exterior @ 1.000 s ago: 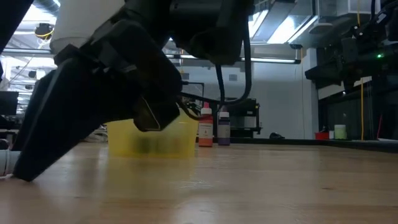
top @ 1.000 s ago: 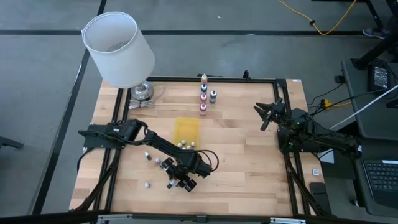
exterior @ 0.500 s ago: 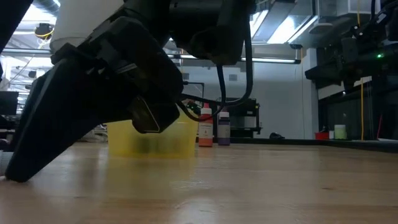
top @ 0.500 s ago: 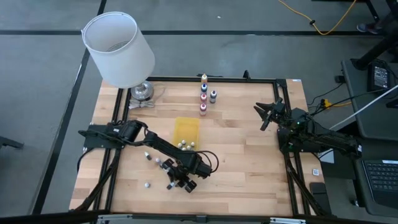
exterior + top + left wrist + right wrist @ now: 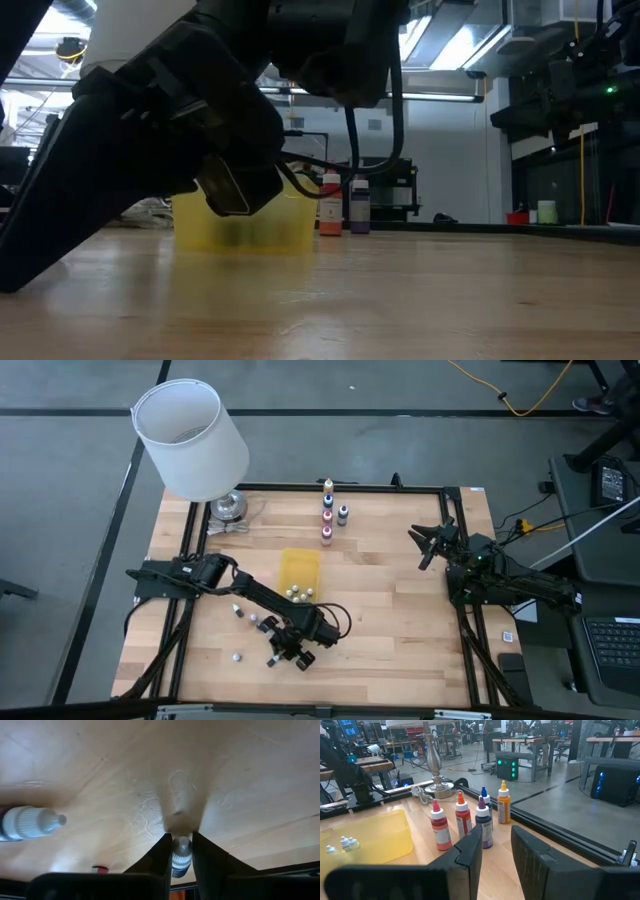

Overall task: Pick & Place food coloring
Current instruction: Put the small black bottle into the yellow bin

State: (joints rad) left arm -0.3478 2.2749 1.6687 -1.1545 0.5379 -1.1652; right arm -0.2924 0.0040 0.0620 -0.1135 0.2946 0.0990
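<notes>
Left gripper, low over the table's near edge, is clenched on a small white-capped dropper bottle that lies between its fingers, as the left wrist view shows. A second dropper bottle lies on its side on the wood nearby. Other small bottles rest at the near end of the yellow tray, and loose ones lie on the table beside the left arm. Taller bottles stand in a row at the far edge, near the lamp. Right gripper waits at the table's right side, fingers nearly closed, grasping nothing.
</notes>
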